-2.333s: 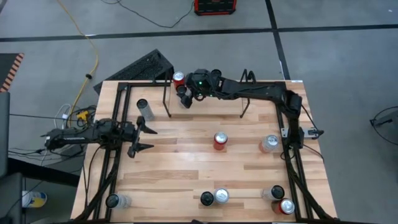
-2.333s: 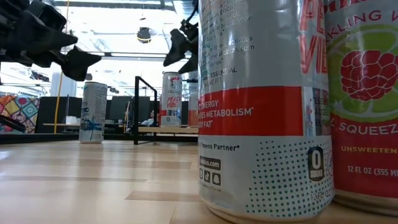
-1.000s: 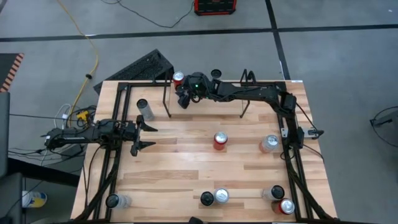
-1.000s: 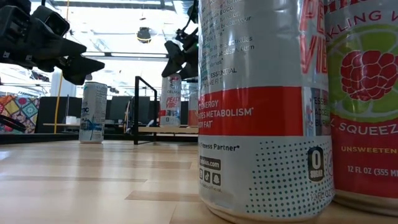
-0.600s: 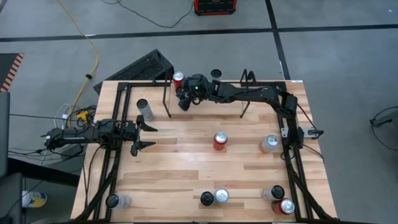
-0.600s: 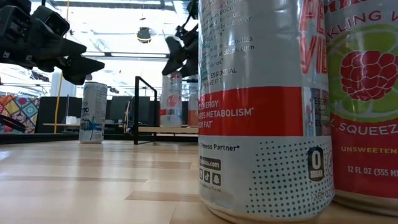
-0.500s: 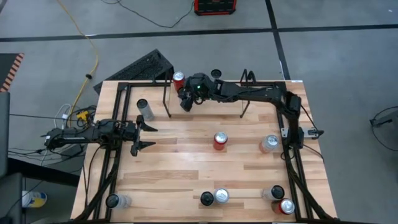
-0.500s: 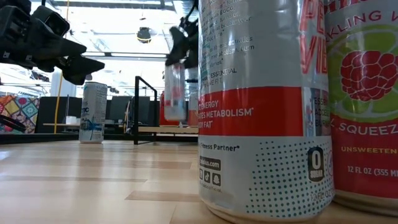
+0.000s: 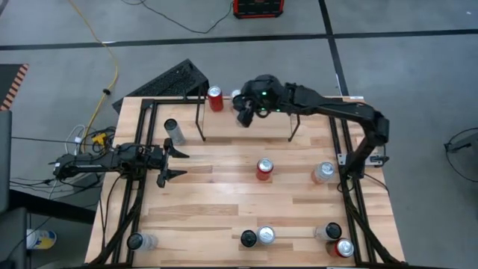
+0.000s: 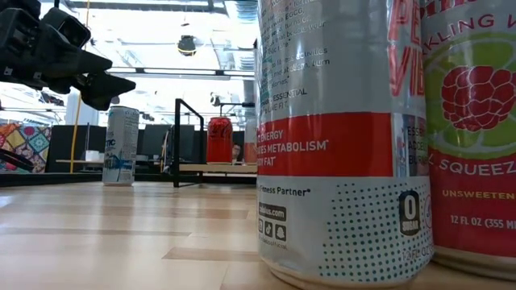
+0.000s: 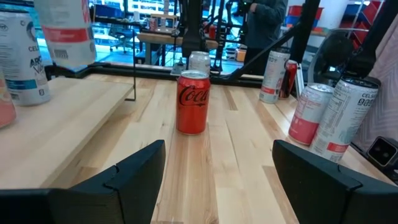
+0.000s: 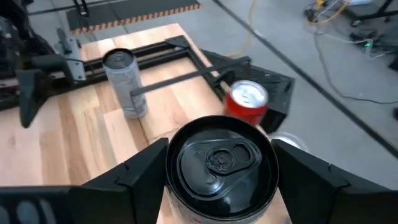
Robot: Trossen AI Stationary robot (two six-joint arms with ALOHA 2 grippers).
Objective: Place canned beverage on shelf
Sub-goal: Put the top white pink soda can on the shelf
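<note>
The right tool (image 9: 244, 113) has swung sideways along the shelf (image 9: 246, 128), fingers clamped around a black-topped can (image 12: 221, 165). A red can (image 9: 216, 99) stays behind. The left tool (image 9: 170, 164) waits, spread wide.

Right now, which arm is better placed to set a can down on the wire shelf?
The right. Its gripper is over the shelf at the table's far edge, shut on a black-topped can, beside the red can standing there. The left gripper hangs open and empty near the left rail.
</note>
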